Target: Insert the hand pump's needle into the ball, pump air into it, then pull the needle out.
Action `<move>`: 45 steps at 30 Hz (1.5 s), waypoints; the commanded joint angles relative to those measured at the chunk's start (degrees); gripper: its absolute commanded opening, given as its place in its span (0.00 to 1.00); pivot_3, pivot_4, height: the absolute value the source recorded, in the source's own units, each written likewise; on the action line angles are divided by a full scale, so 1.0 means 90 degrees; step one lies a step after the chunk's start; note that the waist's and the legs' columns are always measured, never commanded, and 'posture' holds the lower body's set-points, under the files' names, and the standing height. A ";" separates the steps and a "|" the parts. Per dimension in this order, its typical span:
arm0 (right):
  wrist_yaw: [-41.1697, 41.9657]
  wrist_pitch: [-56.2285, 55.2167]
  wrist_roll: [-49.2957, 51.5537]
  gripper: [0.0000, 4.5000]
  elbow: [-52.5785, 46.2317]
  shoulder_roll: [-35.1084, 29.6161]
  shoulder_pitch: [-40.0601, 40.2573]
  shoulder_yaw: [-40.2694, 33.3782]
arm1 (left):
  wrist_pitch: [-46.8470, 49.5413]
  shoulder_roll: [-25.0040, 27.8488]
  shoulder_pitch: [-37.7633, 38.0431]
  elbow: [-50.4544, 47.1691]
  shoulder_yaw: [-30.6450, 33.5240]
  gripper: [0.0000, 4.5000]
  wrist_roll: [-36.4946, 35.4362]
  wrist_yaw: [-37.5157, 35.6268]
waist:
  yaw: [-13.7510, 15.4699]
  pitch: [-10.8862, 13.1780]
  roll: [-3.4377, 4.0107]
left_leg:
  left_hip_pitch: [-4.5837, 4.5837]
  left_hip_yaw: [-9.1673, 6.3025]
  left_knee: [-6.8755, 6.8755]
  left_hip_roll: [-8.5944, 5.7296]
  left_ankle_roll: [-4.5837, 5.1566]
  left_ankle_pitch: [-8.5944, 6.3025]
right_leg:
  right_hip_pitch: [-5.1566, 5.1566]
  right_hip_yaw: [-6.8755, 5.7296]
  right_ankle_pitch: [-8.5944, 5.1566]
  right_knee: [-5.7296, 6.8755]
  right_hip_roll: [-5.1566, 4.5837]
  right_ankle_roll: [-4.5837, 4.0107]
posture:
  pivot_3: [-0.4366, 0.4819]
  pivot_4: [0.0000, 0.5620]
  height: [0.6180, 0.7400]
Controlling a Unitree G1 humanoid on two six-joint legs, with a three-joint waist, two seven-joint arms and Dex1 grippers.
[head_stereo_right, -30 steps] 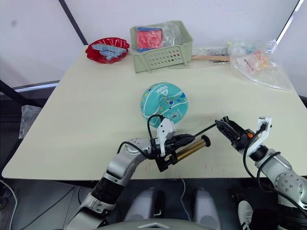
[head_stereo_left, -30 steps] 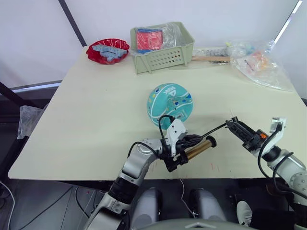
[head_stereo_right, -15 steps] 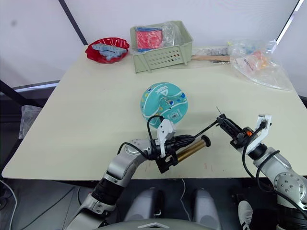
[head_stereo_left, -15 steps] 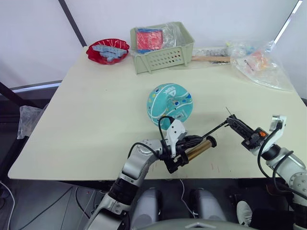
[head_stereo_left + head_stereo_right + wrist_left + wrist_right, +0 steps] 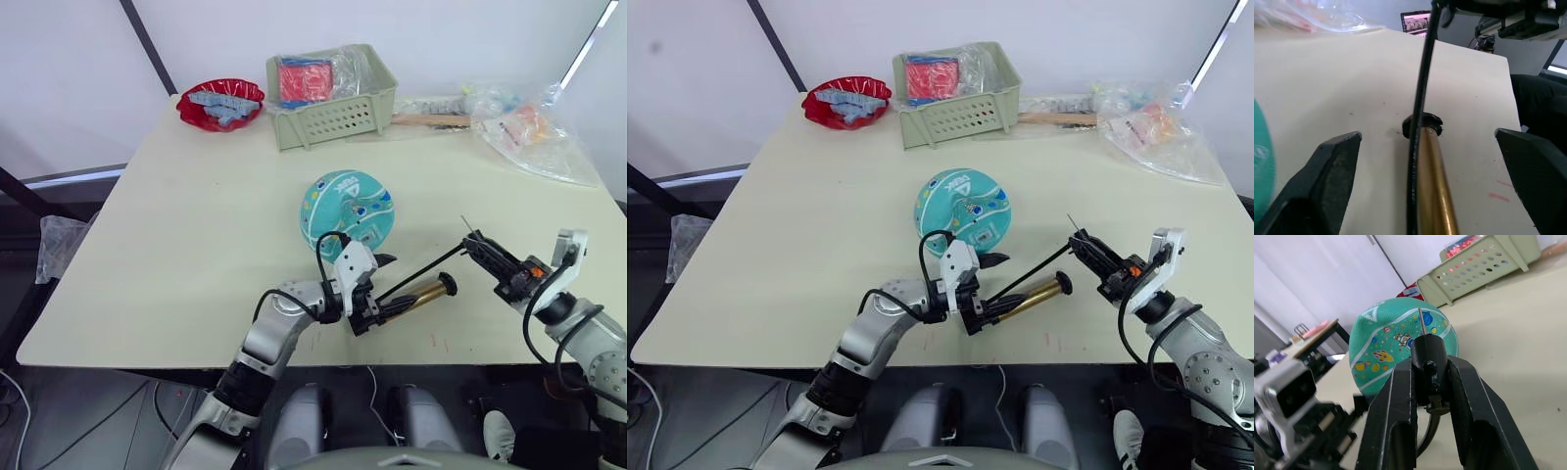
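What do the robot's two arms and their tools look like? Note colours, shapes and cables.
Both arms are silver-grey metal with rounded joints and looping black cables. The left tool has a white block at the wrist and two broad black fingers. The right tool has long black fingers, a small orange mark and a white bracket at the wrist.

Both arms are silver-grey metal with rounded joint housings, each looped by black cables. The left pincer [image 5: 982, 289] has two black fingers under a white block-shaped wrist housing. The right pincer [image 5: 482, 247] is black too (an orange mark near its base), with a white bracket at the wrist.
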 commanded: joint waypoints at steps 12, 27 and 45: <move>0.1902 -0.2407 -0.1934 0.08 0.0036 -0.0785 0.0287 0.0140 | 0.0145 0.0815 -0.0251 -0.1801 0.1566 0.99 -0.0392 0.0687 | 0.0003 0.0004 -0.0005 | 0.0004 0.0001 -0.0001 0.0001 0.0000 0.0000 | 0.0001 0.0000 -0.0012 0.0000 0.0002 0.0020 | 0.48 0.27 0.98; 0.2478 -0.3376 -0.2321 0.08 0.0625 -0.0649 0.0246 0.0340 | 0.0963 0.1114 -0.0459 -0.1585 0.2025 0.99 0.0016 0.1872 | 0.0004 0.0005 -0.0007 | 0.0007 0.0004 -0.0001 -0.0001 -0.0001 0.0000 | 0.0004 0.0000 0.0009 -0.0001 0.0002 0.0023 | 0.48 0.27 0.98; 0.2373 -0.3718 -0.2402 0.08 0.0698 -0.0479 0.0343 0.0518 | 0.1201 0.0959 -0.0899 -0.0545 0.1660 0.99 0.0030 0.1624 | 0.0020 0.0005 -0.0010 | 0.0010 0.0003 0.0001 -0.0001 -0.0001 0.0001 | 0.0010 -0.0004 0.0012 0.0000 0.0003 0.0021 | 0.48 0.27 0.98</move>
